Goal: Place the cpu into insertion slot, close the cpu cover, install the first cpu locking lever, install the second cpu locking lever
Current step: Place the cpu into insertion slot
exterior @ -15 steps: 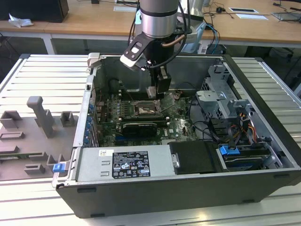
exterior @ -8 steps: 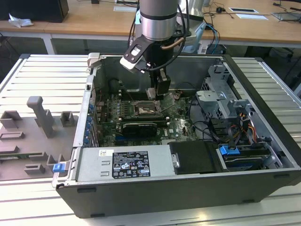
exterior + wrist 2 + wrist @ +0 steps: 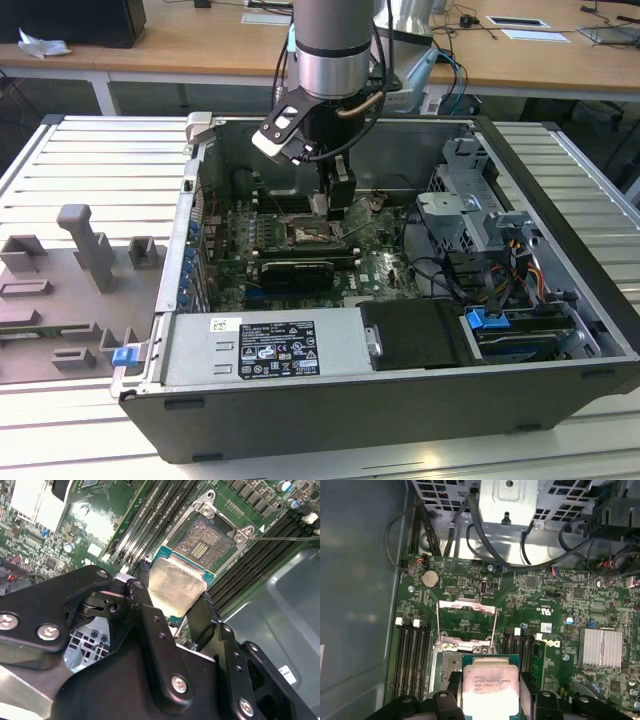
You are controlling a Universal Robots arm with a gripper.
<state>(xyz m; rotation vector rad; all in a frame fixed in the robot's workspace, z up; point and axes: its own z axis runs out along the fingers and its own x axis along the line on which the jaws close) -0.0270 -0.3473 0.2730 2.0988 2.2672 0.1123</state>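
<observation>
Nearest you, the black jaws are clamped on the chip (image 3: 175,582) by two opposite edges, holding it above the board (image 3: 545,595) close by the open socket (image 3: 205,539), not yet seated. Treat it as light, stiff and fragile; the edges are your only safe hold. The cover (image 3: 467,604) lies flipped back, so the way in is from above. Memory slots (image 3: 412,660) crowd both sides, and the case wall (image 3: 355,580) stands near.

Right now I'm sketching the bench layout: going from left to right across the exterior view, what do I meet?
In order: grey fixture blocks → case wall → insertion slot → drive cage.
</observation>
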